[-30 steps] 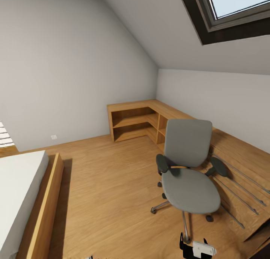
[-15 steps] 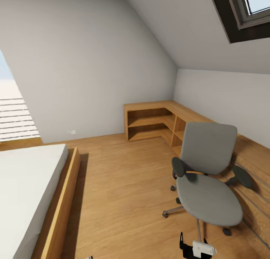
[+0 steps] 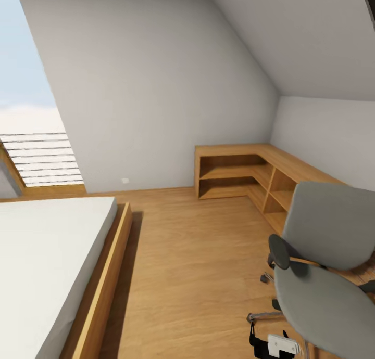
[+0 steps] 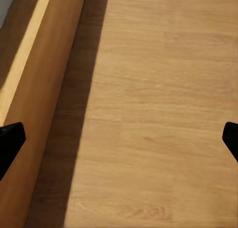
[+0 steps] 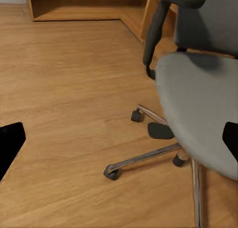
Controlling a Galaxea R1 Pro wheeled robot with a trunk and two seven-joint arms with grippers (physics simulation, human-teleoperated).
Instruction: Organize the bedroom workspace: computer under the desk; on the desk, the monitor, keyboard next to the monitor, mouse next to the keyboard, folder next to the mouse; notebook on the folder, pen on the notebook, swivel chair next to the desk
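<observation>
The swivel chair (image 3: 328,229), grey with black armrests, stands at the right of the head view in the bedroom, and its seat (image 5: 198,94) is bare. My right gripper (image 3: 269,341) hangs low beside the chair's silver star base (image 5: 148,161). In the right wrist view that gripper (image 5: 119,141) is open, its fingertips wide apart over the floor. My left gripper (image 4: 119,143) is open too, above the plank floor next to the bed's wooden frame (image 4: 34,114). The desk, computer, monitor, keyboard, mouse, folder, notebook and pen are out of view.
A bed (image 3: 47,255) with a wooden frame takes up the left. A low wooden L-shaped shelf unit (image 3: 234,171) runs along the far and right walls. A bright slatted window (image 3: 36,151) sits at the far left. Plank floor (image 3: 192,260) lies open between bed and chair.
The whole view has swung left: chair and shelves slid to the picture's right, the skylight left the frame, and the bed and left window came more fully into view. Both grippers keep their pose.
</observation>
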